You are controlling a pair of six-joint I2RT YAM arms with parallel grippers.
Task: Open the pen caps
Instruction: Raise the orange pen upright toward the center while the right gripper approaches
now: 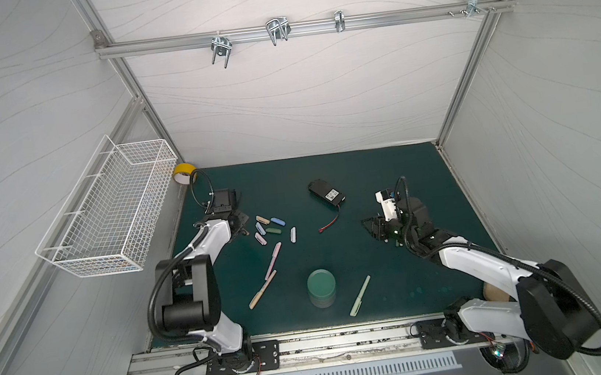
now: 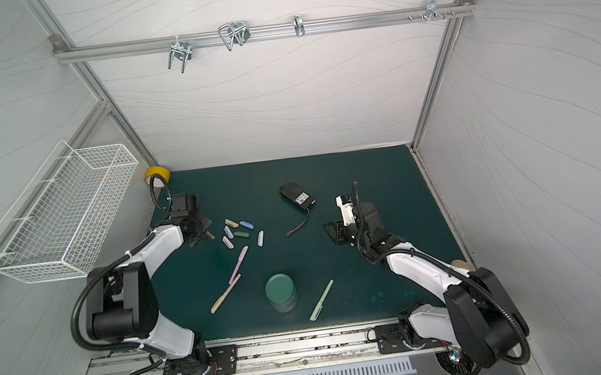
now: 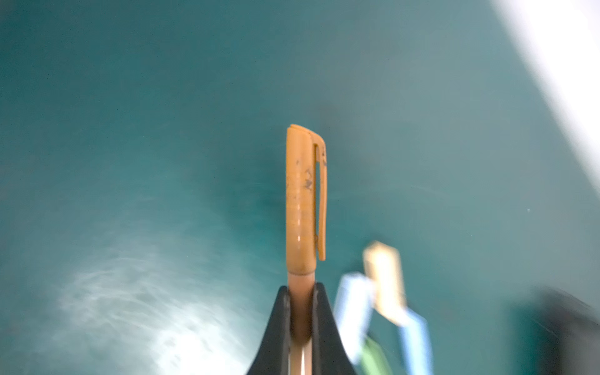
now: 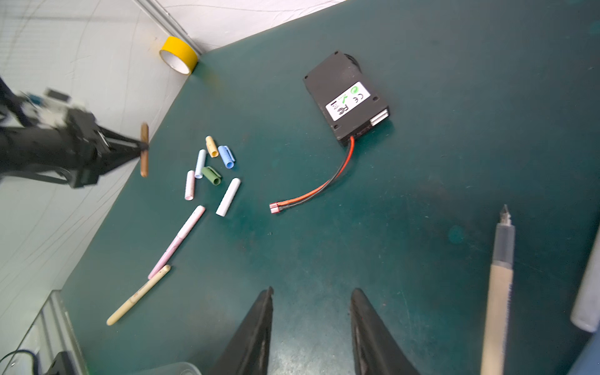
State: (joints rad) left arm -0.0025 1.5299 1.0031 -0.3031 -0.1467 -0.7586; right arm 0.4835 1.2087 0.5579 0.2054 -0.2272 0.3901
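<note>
Brown pen (image 3: 300,308): slim smooth plastic, pinched in the left gripper (image 3: 301,289) at the left part of the dark green mat (image 1: 385,171), just left of the loose caps. In the right wrist view its long axis (image 4: 144,149) crosses the fingertips at about a right angle and sticks out on both sides.
Cap (image 3: 303,194): on the pen, scuffed orange-brown, with its rounded end pointing away from the fingers and a flat clip along one side.
Left gripper: black fingers pressed together on the pen's body just below the cap.
Loose caps (image 1: 273,230): six short tubes clustered on the mat in tan, blue, pale blue, green, pink and white, pointing various ways.
Lying pens: pink pen (image 1: 273,260) and tan pen (image 1: 263,294) lie on a slant nearer than the caps. The green pen (image 1: 360,296) lies apart, right of the tub. All three look capped.
Right gripper (image 4: 312,290): black fingers spread with nothing between them. An uncapped pen (image 4: 498,292) lies beside it, its nib pointing the same way as the fingers.
Tub (image 1: 323,303): round, clear-walled, green-lidded, between the tan and green pens. Its contents cannot be told.
Basket (image 1: 109,214): white wire, hung on the left wall. It is empty.
Further out: black battery pack (image 1: 326,192) with red and black wires, and a yellow tape roll (image 1: 185,172) in the far left corner.
</note>
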